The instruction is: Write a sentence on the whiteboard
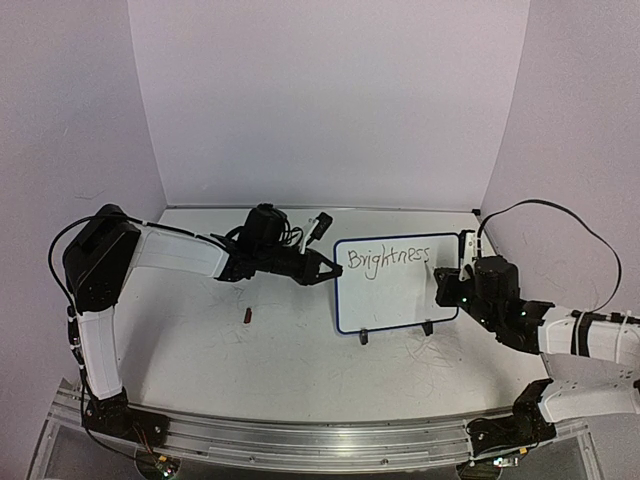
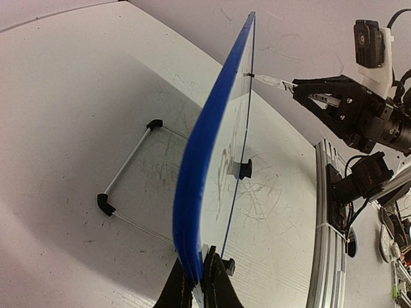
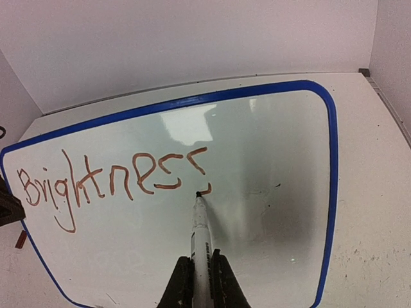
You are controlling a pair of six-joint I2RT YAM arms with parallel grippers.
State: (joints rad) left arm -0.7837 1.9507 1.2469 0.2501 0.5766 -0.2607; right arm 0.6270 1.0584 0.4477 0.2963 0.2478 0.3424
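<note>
The whiteboard (image 1: 400, 300), white with a blue frame, stands tilted on two black feet at mid-table. Its single written line of the sentence (image 1: 388, 258) reads "Brightness" (image 3: 109, 183). My left gripper (image 1: 330, 270) is shut on the board's left blue edge (image 2: 205, 147), its fingers (image 2: 221, 289) pinching the frame. My right gripper (image 3: 198, 282) is shut on a white marker (image 3: 201, 237). The marker's tip touches the board (image 3: 276, 212) at the bottom of the last "s". In the left wrist view the marker (image 2: 273, 81) meets the board from the far side.
A small red-brown cap-like piece (image 1: 248, 316) lies on the table left of the board. A wire stand (image 2: 128, 163) props the board from behind. An aluminium rail (image 1: 320, 435) runs along the near edge. Walls close in on both sides. Grey scribbles mark the tabletop.
</note>
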